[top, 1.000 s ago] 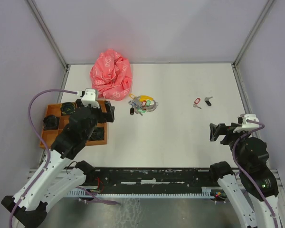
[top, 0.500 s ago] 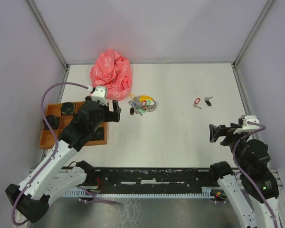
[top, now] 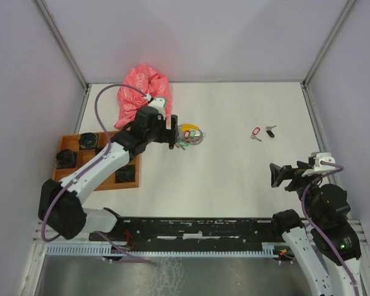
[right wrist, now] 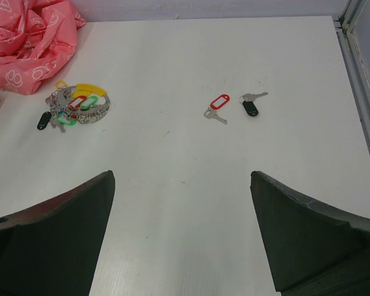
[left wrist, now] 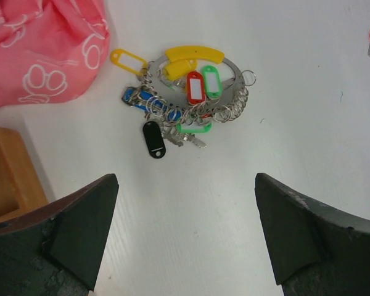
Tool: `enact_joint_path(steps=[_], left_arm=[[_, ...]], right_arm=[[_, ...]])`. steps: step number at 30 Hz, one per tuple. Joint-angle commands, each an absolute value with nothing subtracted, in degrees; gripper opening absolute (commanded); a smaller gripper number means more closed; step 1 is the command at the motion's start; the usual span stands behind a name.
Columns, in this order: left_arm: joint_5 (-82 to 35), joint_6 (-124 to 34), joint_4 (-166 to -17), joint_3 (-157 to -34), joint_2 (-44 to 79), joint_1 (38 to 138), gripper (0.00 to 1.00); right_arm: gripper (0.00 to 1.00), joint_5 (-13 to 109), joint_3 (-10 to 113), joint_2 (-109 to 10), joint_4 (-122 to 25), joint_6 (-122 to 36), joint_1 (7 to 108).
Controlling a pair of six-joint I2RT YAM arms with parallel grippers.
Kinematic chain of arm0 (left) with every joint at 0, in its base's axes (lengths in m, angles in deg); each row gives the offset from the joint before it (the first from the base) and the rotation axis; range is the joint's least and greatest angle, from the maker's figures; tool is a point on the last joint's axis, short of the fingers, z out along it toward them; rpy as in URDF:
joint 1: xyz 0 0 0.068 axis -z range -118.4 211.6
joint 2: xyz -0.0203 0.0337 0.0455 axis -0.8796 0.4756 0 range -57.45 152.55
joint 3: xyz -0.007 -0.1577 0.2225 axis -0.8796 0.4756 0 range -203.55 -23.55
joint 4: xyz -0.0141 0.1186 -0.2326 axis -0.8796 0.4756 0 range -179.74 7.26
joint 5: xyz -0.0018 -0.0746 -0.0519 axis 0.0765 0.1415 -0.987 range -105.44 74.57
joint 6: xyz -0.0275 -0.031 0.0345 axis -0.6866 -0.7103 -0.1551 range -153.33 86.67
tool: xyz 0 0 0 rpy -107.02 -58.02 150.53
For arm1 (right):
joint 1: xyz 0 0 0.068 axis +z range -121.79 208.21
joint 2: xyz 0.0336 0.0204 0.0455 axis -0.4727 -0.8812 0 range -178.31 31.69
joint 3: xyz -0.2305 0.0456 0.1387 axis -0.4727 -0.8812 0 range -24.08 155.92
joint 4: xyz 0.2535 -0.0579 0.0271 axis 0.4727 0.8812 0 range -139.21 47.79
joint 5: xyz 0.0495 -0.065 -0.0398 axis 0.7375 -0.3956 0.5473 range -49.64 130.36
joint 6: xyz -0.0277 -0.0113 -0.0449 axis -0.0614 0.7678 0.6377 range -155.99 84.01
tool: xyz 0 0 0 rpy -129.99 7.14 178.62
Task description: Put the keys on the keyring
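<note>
Two keys lie side by side on the white table at the right: one with a red tag and one with a black tag. The keyring, a metal ring with a yellow handle and several coloured tags, rests left of centre. My left gripper hovers open just left of the keyring, nothing between its fingers. My right gripper is open and empty near the front right, well short of the keys.
A crumpled pink bag lies behind the keyring at the back left. An orange wooden tray with dark items sits at the left edge. Metal frame posts line the table's sides.
My left arm has swung forward and right, from over the wooden tray to beside the keyring. The right gripper has barely moved. Both stayed open.
</note>
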State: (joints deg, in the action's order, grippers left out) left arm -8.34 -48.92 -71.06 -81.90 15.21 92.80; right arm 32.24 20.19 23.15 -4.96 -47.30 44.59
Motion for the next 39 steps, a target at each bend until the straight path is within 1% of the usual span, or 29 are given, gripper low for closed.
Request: enact_joint_path(steps=[1,5,9,16,20,24,27,34,39], left_arm=[[-13.6,-49.7,-76.3,-89.5,25.3,92.5,0.96],[-17.5,-47.7,-77.0,-96.4,35.8,92.6,0.9],[-21.1,-45.5,-74.5,-105.1,46.6,92.7,0.86],[-21.9,-42.8,-68.6,-118.7,61.8,92.5,0.86],[-21.2,-42.2,-67.3,-120.6,66.0,92.6,0.87],[-23.4,-43.1,-67.1,-118.2,67.1,92.5,0.88],[-25.5,-44.9,-68.5,-114.2,66.4,92.6,0.87],[-32.8,-51.9,-78.0,-96.4,57.4,93.2,0.84],[-35.6,-56.9,-83.9,-86.0,50.9,94.5,0.8]], right_arm=[[1.0,33.3,20.5,24.1,-7.0,-47.4,45.2],[1.0,34.6,20.6,23.9,-6.9,-46.9,45.3],[1.0,36.1,20.4,23.2,-7.2,-46.7,45.3],[1.0,37.4,20.4,22.5,-7.3,-46.6,45.4],[1.0,38.6,20.5,21.9,-7.2,-46.6,45.4],[1.0,39.8,21.2,20.1,-6.8,-46.7,45.4],[1.0,41.8,22.1,17.5,-6.2,-47.4,45.4],[1.0,49.1,23.7,8.5,-5.1,-49.3,45.4],[1.0,55.9,22.4,2.0,-8.2,-50.6,45.4]])
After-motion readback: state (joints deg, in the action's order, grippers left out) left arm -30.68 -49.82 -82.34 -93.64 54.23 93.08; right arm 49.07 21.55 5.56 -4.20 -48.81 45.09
